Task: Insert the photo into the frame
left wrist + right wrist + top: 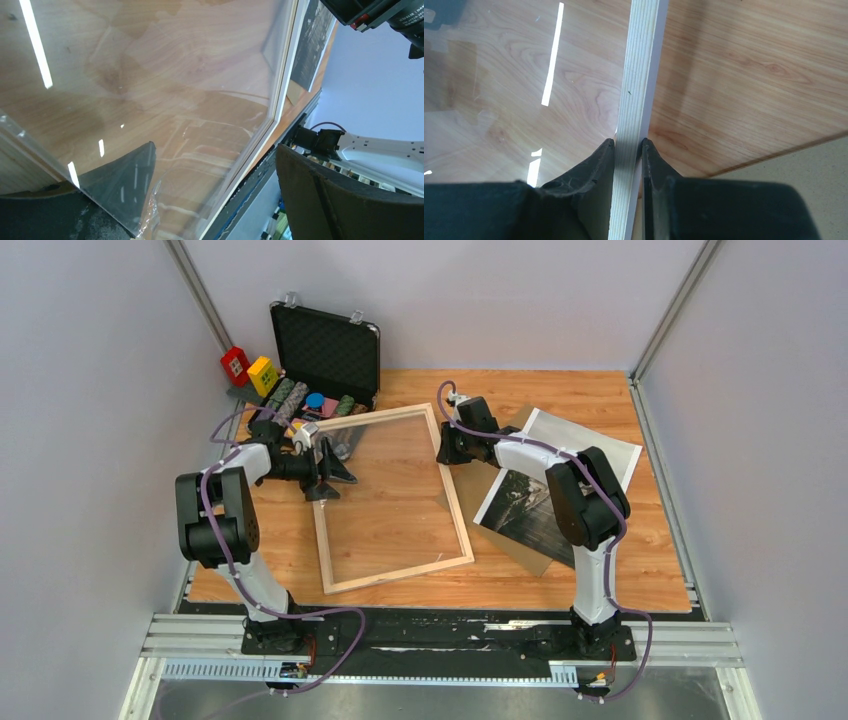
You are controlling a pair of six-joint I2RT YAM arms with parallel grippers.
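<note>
The right jaws are clamped on the right rail of the frame (pixel 639 75), one finger (pixel 594 170) on the glass side and the other on the outside. The left jaws stand wide apart at the frame's (pixel 452 490) left rail. The edge of the pane runs across the gap between them, but I cannot tell whether they touch it. The frame lies slantwise in the middle of the worktop (pixel 560 390). The photo (pixel 520 505) rests just to its right on a brown board (pixel 530 555), partly under the right arm and outside the frame. A black case (pixel 325 350) stands open at the back.
</note>
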